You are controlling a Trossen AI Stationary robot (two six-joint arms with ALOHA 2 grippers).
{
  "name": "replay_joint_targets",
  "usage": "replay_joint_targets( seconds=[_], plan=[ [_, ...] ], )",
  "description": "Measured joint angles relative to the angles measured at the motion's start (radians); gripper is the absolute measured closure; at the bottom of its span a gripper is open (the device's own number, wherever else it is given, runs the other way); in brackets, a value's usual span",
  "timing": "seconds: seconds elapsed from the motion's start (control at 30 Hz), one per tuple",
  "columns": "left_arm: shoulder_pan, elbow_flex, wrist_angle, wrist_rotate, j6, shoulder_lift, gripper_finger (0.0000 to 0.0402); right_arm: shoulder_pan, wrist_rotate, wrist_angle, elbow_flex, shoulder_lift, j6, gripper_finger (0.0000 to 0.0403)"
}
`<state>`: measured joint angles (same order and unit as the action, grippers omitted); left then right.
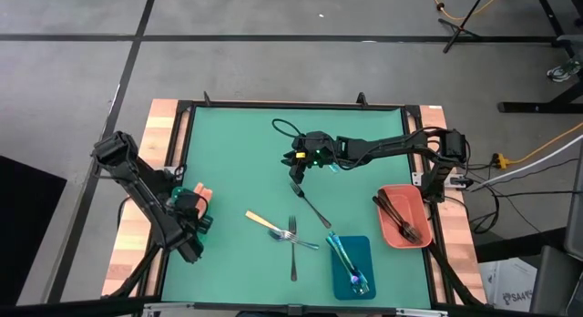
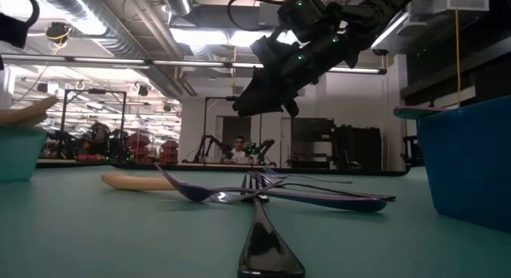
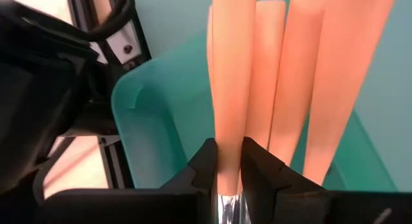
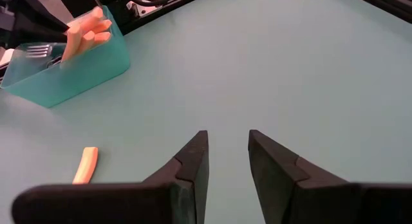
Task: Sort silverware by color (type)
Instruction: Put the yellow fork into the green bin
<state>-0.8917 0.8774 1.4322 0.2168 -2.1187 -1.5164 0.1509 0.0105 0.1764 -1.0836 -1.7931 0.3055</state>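
My left gripper is at the table's left edge, over the teal tray, shut on an orange-handled utensil. Other orange handles stand in that tray. My right gripper hangs open above the middle of the mat, nothing between its fingers. Just nearer than it, a black fork lies flat. An orange-handled utensil, an iridescent fork and a black utensil lie crossed near the front. My left gripper pinches the orange-handled utensil between its two fingers at the handle's lower end, where the silver part begins. The fingers slant down and cross the utensil. Its handle rises forward from the fingertips, over the teal tray and beside the other handles.
A blue tray holding iridescent utensils stands at the front right. A salmon tray with dark utensils sits at the right edge. The far half of the green mat is bare. A black frame borders the mat.
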Motion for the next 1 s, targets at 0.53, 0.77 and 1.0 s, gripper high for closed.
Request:
replay_joint_targets(
  seconds=[0.53, 0.77, 1.0],
  plan=[
    [0.0, -0.035, -0.065, -0.023, 0.03, -0.001, 0.0335, 0.0, 0.0, 0.0, 0.0, 0.0, 0.0, 0.0303],
    [0.0, -0.033, -0.064, -0.025, 0.029, -0.001, 0.0332, 0.0, 0.0, 0.0, 0.0, 0.0, 0.0, 0.0303],
    [0.0, -0.002, -0.034, -0.027, 0.03, -0.001, 0.0331, 0.0, 0.0, 0.0, 0.0, 0.0, 0.0, 0.0303]
  ],
)
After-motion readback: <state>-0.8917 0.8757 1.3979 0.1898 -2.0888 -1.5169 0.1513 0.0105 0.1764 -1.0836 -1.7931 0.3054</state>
